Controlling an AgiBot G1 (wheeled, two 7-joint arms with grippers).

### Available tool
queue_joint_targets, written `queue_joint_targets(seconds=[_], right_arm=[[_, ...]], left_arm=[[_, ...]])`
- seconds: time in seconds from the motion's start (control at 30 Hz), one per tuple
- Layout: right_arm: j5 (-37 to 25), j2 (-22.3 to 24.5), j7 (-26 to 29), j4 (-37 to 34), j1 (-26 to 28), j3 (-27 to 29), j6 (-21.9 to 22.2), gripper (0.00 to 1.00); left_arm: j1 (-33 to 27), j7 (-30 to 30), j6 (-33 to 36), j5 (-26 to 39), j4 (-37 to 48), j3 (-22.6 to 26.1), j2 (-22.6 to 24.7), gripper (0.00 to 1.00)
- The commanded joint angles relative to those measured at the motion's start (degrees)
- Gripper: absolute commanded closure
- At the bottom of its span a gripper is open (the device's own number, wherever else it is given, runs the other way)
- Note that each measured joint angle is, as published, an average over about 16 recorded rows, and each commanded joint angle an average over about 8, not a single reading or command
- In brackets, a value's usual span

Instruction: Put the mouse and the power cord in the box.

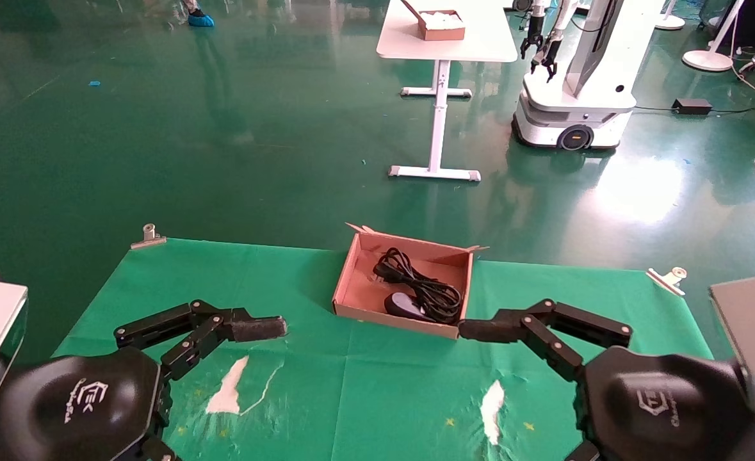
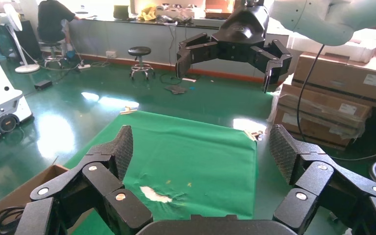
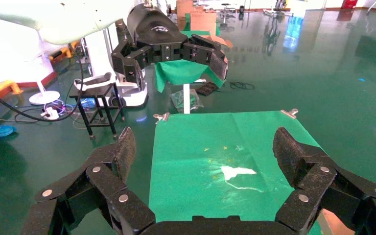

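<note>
Near the middle of the head view, the box (image 1: 351, 282) sits at the far edge of the green surface (image 1: 326, 384). Inside it lies the power cord (image 1: 419, 282) in a loose black bundle, and the mouse (image 1: 405, 305) rests in the front part of the box, touching the cord. At the lower left of the frame the left gripper (image 1: 252, 328) hangs over the green cloth, away from the box. At the lower right the right gripper (image 1: 479, 330) has its tip just beside the box's front right corner. White scuffed patches (image 1: 228, 387) mark the cloth near the bottom.

From the left wrist view, the left gripper (image 2: 198, 152) has its fingers (image 2: 122, 149) wide apart with nothing between them. A brown corner of the box (image 2: 29, 188) shows at the lower left. The right gripper (image 2: 230, 63) hangs at the top, also spread open.

From the right wrist view, the right gripper (image 3: 203, 152) is wide open and empty over the green cloth. The left gripper (image 3: 176, 61) shows at the upper middle, spread apart too.
</note>
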Motion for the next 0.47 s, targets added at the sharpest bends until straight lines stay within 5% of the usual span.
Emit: queue_joint_targets(seconds=[0.03,0.47], right_arm=[[-0.02,-0.01,-0.01,-0.04,0.03,-0.01,0.00,0.00],[-0.07,-0.05,-0.06,-0.14,0.10,-0.05,0.04,0.00]], left_arm=[[-0.01,0.00,-0.01,0.02,0.01,0.02,0.01,0.00],[-0.05,0.00,-0.07,0.05,0.06,0.06,0.04,0.00]])
